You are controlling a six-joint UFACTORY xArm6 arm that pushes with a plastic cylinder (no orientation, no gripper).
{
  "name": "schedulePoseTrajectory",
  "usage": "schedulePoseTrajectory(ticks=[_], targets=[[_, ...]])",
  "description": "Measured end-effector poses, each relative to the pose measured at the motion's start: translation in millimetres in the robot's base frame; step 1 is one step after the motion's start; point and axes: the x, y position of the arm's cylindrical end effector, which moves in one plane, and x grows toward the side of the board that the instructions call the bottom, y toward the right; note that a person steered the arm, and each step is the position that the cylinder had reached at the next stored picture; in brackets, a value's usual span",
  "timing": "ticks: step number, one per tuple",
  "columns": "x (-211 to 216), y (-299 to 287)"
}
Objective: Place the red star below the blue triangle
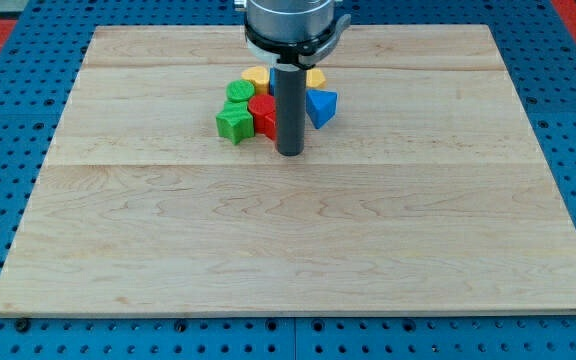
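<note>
The red star (264, 116) lies in a tight cluster of blocks near the top middle of the wooden board (288, 250). The blue triangle (321, 106) is at the cluster's right side. My tip (289, 152) rests on the board just below the cluster, touching or nearly touching the red star's right lower edge. The rod stands between the red star and the blue triangle and hides part of both. The blue triangle is to the right of and slightly above my tip.
A green star (234, 123) sits left of the red star, a green block (239, 92) above it. A yellow block (257, 76) and another yellow block (315, 77) lie at the cluster's top. Blue pegboard (8, 120) surrounds the board.
</note>
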Motion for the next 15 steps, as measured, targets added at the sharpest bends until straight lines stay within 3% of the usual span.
schedulePoseTrajectory(ticks=[1,2,5,9,10,12,15], targets=[[10,32],[32,27],[-7,-35],[-7,46],[-9,107],[-90,112],[-89,88]])
